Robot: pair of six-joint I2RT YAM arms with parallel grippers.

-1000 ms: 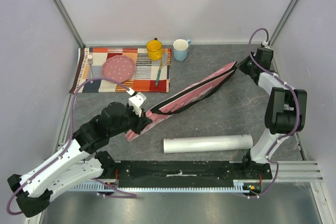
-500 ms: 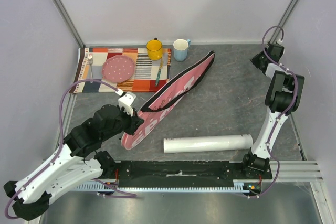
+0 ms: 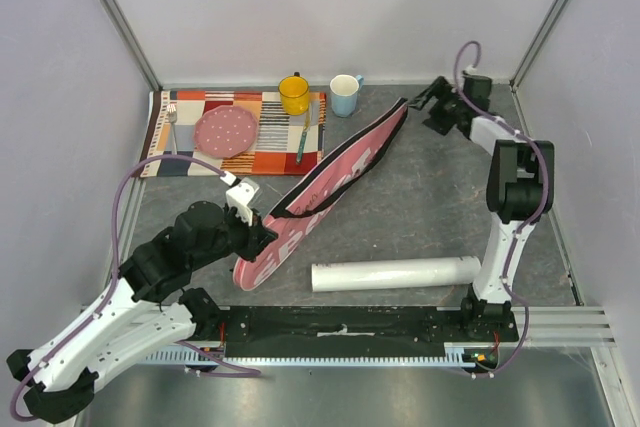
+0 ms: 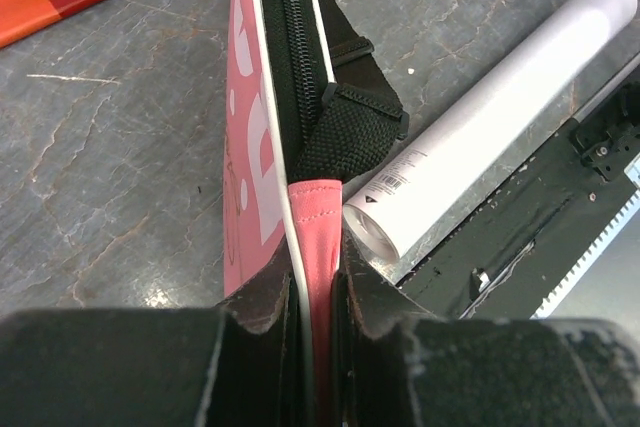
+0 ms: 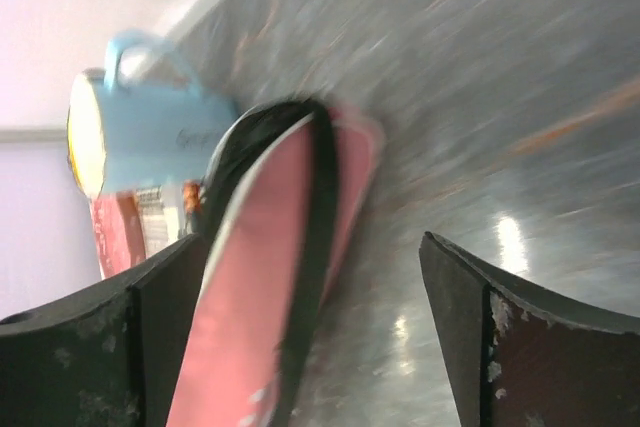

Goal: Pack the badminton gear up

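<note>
Your left gripper point(image 3: 262, 237) is clamped narrow on the near end of the pink racket bag point(image 3: 335, 179). In the left wrist view its fingers point(image 4: 262, 309) pinch the thin pink edge of the bag point(image 4: 250, 157), and the black zip strip runs away from them.

From that grip the bag stretches diagonally across the desk point(image 3: 430, 207), toward the far right. Its far tip ends just beside your right gripper point(image 3: 424, 107). That gripper stands wide, and in the right wrist view the bag's tip point(image 5: 265, 277) lies ahead of the gripper point(image 5: 312, 247), with neither finger touching it.

The blue mug point(image 3: 344, 95) sits near that far tip on its left side, with the yellow mug point(image 3: 294, 94) beyond it. The striped placemat point(image 3: 268, 137) runs along the bag's left flank, near but apart.

The white tube point(image 3: 395, 274) lies along the near edge. Its left end is close to the gripped end of the bag, and in the left wrist view the tube point(image 4: 490, 142) sits just beside it.

Bare desk shows to the right of the bag, between it and the right arm's base. The back wall is close behind the right gripper.
</note>
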